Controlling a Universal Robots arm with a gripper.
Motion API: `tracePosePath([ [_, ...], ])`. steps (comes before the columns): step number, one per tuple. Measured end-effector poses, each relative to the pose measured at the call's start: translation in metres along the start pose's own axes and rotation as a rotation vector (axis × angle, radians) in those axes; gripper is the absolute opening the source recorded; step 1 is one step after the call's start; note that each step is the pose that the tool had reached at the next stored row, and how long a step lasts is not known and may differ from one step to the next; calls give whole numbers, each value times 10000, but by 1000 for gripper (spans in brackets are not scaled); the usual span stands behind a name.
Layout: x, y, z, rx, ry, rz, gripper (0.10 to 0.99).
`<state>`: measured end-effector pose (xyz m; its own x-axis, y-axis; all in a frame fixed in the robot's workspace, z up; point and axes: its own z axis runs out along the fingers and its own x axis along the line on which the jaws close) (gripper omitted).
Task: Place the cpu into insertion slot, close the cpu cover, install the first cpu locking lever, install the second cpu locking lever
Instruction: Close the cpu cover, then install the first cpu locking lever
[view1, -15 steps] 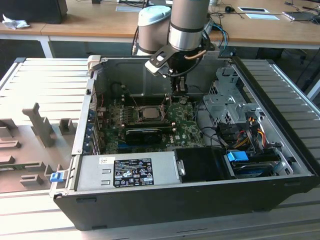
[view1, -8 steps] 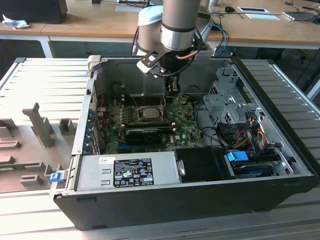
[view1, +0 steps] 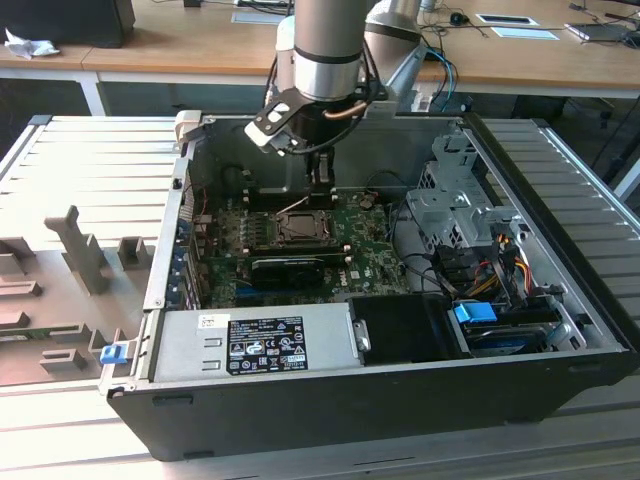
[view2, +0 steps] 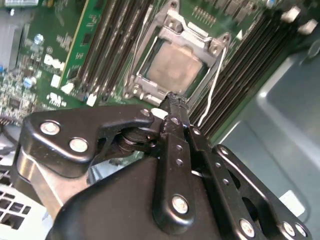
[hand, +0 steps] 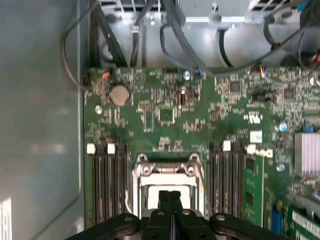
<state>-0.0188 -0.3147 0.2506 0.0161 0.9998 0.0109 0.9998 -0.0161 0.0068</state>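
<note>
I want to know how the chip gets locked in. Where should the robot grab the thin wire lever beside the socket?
Probably near the free end of the lever, coming from above with a finger on each side of the wire. It is a thin rod lying along the cpu cover, close beside the memory slots, so a sideways approach looks blocked.

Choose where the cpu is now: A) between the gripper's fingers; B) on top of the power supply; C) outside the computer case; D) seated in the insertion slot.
D: in the second wrist view the cpu lies flat inside the metal rim of the insertion slot, and the shut gripper holds no chip.
</note>
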Motion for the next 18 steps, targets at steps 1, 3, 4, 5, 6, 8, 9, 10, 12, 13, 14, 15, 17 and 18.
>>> tracePosePath([
  [1,-1,-43,28,-5,0,-12,106],
  [3,-2,-69,70,-9,0,-71,106],
  [4,-2,-72,85,-14,0,-99,106],
  [5,-2,-77,97,-27,1,-128,106],
  [6,-3,-90,106,-65,0,-163,106],
  [8,-3,-138,109,-103,2,-180,106],
  [9,-4,-143,109,-102,1,-180,106],
  [10,-4,-146,109,-101,1,-180,106],
  [12,-4,-152,109,-102,2,-180,106],
  [13,-4,-155,109,-102,2,-180,106],
  [14,-4,-157,109,-102,1,-181,106],
  [15,-3,-158,108,-101,0,-182,106],
  [17,-3,-161,109,-111,0,-181,106],
  [18,-2,-161,109,-112,1,-182,106],
])
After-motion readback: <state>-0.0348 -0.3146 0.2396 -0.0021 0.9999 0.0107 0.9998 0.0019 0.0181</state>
